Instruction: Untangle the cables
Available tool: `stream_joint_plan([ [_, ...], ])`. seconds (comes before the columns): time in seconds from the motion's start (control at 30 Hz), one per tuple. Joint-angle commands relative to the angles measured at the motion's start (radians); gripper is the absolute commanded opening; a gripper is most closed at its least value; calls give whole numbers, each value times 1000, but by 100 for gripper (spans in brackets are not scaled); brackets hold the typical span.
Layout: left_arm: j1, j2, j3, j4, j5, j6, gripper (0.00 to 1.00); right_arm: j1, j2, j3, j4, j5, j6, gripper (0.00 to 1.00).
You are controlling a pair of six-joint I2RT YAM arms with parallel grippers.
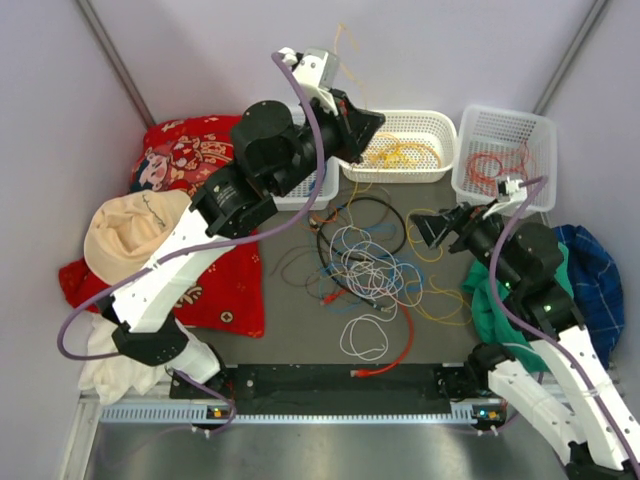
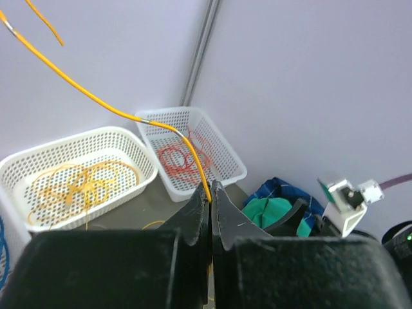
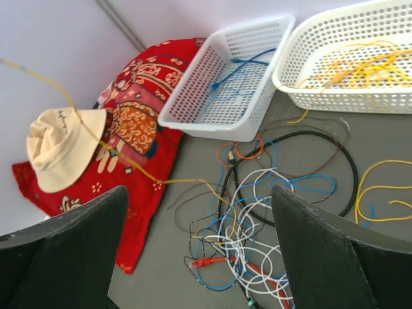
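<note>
The left fingers (image 2: 192,222) are closed on a yellow cable (image 2: 145,120), which runs up and away from the tips. The right fingers (image 3: 71,244) stand wide apart, empty, above the tangled cables (image 3: 238,238) on the worktop (image 3: 380,132).

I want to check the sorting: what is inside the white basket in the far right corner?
Only looped red-orange cables can be seen in this basket. The right arm covers its near edge, so anything lying there is hidden.
</note>
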Motion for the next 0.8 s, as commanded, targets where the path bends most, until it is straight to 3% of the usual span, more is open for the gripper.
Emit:
stream_joint_plan([
  [0.0,0,29,90,16,79,-38,0,35,-21,-53,166,-116,-34,90],
  [0.27,-2,32,93,78,173,-98,0,240,122,-21,229,-121,-163,91],
  [0.43,-2,26,84,72,178,-108,0,358,248,-1,289,-32,-206,91],
  [0.77,-2,-25,7,84,176,-108,0,365,453,-17,559,143,-134,82],
])
